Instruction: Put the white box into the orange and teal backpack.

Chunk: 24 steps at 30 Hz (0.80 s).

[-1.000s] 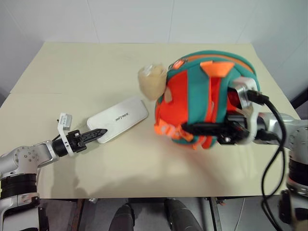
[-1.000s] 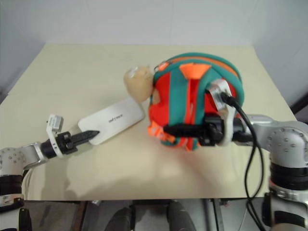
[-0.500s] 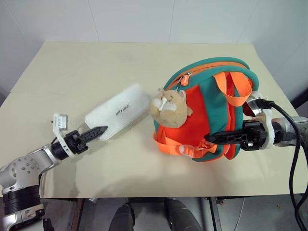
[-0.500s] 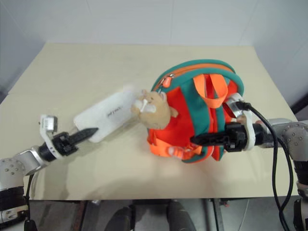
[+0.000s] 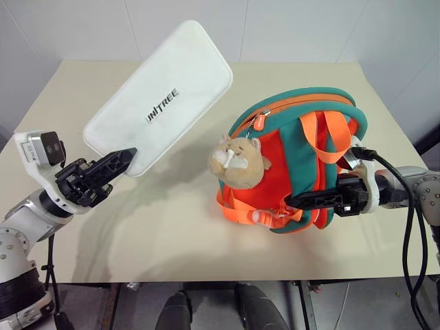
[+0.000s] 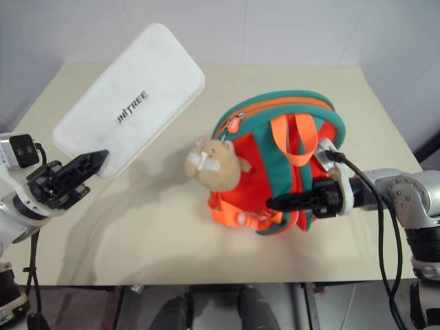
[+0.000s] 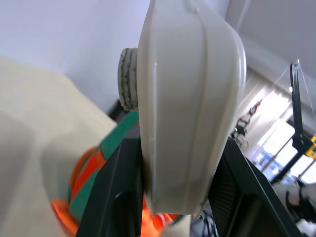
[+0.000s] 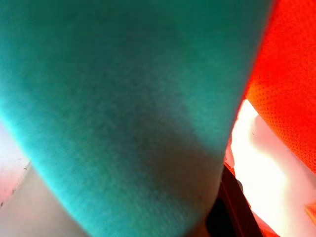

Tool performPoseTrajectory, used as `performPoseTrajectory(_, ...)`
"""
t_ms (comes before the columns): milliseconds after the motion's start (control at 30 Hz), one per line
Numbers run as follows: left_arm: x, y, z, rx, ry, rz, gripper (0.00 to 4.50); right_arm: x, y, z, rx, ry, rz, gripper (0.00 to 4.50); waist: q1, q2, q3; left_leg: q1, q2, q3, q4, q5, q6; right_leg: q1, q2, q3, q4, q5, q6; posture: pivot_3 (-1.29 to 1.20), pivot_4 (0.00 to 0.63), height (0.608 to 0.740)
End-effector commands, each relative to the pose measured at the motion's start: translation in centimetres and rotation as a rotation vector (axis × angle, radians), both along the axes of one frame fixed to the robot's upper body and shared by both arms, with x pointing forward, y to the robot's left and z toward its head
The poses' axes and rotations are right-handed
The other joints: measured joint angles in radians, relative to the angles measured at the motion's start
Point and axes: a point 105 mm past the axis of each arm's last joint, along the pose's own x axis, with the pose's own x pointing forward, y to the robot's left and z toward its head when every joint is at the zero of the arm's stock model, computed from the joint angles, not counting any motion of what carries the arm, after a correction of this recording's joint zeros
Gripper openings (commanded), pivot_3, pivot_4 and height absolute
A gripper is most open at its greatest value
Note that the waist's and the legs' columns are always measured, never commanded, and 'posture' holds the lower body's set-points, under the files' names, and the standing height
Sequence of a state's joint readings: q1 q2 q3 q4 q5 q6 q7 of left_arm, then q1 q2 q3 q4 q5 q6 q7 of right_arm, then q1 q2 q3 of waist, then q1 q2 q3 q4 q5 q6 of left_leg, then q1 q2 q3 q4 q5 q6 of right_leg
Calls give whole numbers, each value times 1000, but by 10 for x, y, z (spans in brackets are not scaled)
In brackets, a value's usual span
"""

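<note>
Lifted since a second ago: the white box [image 5: 159, 93] was flat on the table [image 5: 82, 103] with the left gripper [image 5: 113, 163] at its near corner; now it's up in the air, upper left of frame, tilted with its lettered face toward the camera. Left gripper, lower left, is clamped on the box's lower corner; the wrist view shows the box edge-on between the two black fingers [image 7: 116, 197].

Backpack changed too: it was held up higher and moving, now the orange and teal backpack [image 5: 295, 161] stands lower at centre right, straps facing the camera. Right gripper [image 5: 295, 201], lower right, is pinched shut on the bag's near side, at the teal trim or a strap, can't tell which.

Meaning for the task: pick is done, box well apart from the bag, insertion not started. Zipper line along the top rim looks mostly closed from here; no clear mouth visible, so likely the opening has to be found or spread first.

In the way: beige plush charm [image 5: 237, 161] hangs on the bag's left face, directly between box and bag. Orange straps [image 5: 328, 134] drape over the top. Farther back, bare table and white wall.
</note>
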State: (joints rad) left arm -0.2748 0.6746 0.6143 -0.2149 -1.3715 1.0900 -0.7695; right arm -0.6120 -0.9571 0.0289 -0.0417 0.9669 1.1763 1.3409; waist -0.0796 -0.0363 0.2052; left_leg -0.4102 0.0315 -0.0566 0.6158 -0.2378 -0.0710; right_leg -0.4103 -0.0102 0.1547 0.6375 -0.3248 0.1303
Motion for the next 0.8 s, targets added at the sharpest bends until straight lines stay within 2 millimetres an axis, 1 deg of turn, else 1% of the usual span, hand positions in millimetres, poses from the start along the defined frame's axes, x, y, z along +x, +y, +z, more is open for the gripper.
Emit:
performPoseTrajectory(33,-10,-6,5,83,-36,-78,1370,-1,2,9,22,-35,20,124,0,0,0,0,0,0,0,0,0,0,0,0,0,0,0,0,150,740)
performPoseTrajectory(100,-6,-3,3,117,-37,-65,1370,-1,3,9,24,-37,19,124,0,0,0,0,0,0,0,0,0,0,0,0,0,0,0,0,150,740)
performPoseTrajectory(233,4,5,-9,242,-54,-49,1370,-1,5,9,31,-39,16,124,-2,0,0,0,0,0,0,0,0,0,0,0,0,0,-1,0,150,740)
performPoseTrajectory(367,13,12,-19,360,-105,-28,1370,-2,5,8,32,-39,12,124,-1,0,0,0,0,1,-1,0,0,0,0,0,0,-1,-1,0,150,740)
performPoseTrajectory(467,20,15,-17,378,-148,-5,1370,-2,5,8,34,-38,10,124,0,0,0,0,0,1,-1,0,0,0,0,0,0,-1,-1,0,150,740)
performPoseTrajectory(600,30,13,-12,396,-206,-9,1370,-2,6,7,38,-36,11,124,3,0,0,0,0,1,-1,0,0,0,0,0,0,-1,-1,0,150,740)
performPoseTrajectory(700,31,12,-13,418,-222,-20,1370,-4,7,6,39,-34,11,124,3,0,0,0,0,1,-1,0,0,0,0,0,0,-1,-1,0,150,740)
performPoseTrajectory(800,31,11,-15,475,-248,-51,1370,-5,6,6,40,-31,10,124,3,0,0,0,0,1,-1,0,0,0,0,0,0,-1,-1,0,150,740)
